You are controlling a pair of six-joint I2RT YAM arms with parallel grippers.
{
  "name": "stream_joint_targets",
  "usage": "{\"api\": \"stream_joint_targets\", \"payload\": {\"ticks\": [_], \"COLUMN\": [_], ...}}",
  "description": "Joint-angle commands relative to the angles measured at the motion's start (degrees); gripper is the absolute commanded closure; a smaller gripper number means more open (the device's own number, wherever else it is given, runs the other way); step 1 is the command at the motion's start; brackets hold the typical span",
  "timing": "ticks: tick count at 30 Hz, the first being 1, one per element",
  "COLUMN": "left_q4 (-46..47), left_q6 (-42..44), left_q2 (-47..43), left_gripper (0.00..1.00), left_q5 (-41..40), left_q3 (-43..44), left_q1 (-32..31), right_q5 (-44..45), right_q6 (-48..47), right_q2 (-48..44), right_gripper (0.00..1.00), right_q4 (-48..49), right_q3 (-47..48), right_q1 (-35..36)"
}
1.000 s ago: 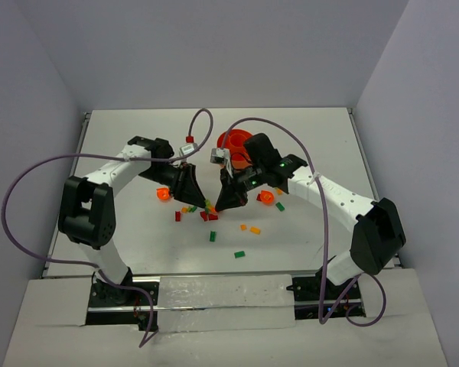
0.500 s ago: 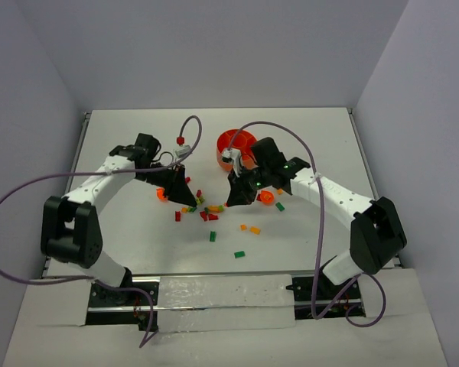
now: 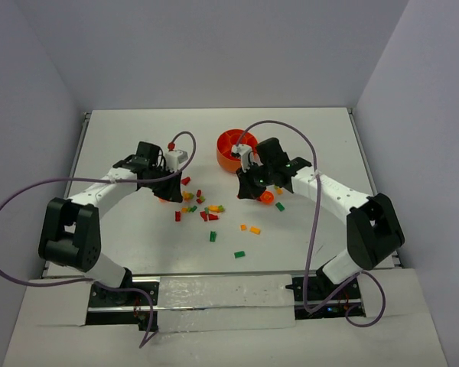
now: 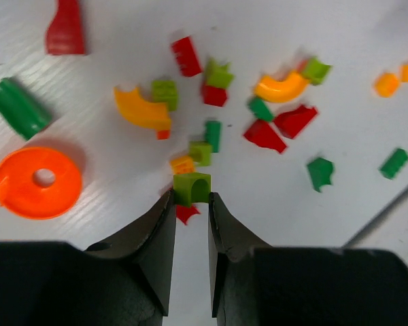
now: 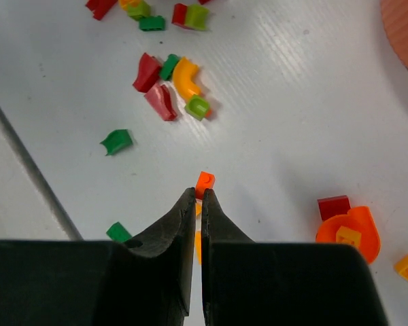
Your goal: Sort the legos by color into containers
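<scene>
White tabletop (image 3: 306,138), grey walls (image 3: 214,53) around. Legos (image 3: 203,208) scattered mid-table, orange bowl (image 3: 228,144) further back. Left gripper (image 4: 190,201) clamps a light-green brick (image 4: 192,187); right gripper (image 5: 198,195) pinches a tiny orange brick (image 5: 205,180) at its tips.

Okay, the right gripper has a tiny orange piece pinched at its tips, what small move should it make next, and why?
Probably swing the right gripper over the small round orange dish and lower it to let go. It is shut on the orange brick, and the dish sits close by. The left gripper likewise pinches a green brick.
</scene>
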Motion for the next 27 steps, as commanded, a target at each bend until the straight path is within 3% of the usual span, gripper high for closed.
{"api": "stream_joint_targets", "payload": {"ticks": [1,8,13,20,23,27], "left_q4": [8.1,9.4,10.6,10.7,10.0,9.1], "left_q6": [-2.5,-1.5,-1.0,-0.4,0.2,1.4], "left_q2": [0.7,4.3,5.1,4.8,4.1,1.3], "left_gripper": [1.00,1.00,0.88,0.57,0.49,0.37], "left_q5": [-9.5,-12.9,-13.5,-11.6,-9.1,-4.1], "left_q3": [-1.2,-2.5,-3.6,-4.3,-4.4,-4.3], "left_q1": [0.1,0.1,0.1,0.1,0.2,0.5], "right_q5": [3.3,5.1,6.2,3.6,2.5,-2.2], "right_q6": [1.8,2.1,1.6,-0.6,-2.8,-9.3], "right_q2": [4.0,10.1,12.3,11.8,11.6,9.4], "right_gripper": [1.00,1.00,0.99,0.60,0.53,0.52], "right_q4": [4.2,6.2,6.3,4.5,2.2,-0.2], "right_q3": [1.0,2.2,2.5,2.8,4.3,4.9], "right_q1": [-0.2,-0.1,-0.1,0.4,0.6,0.6]}}
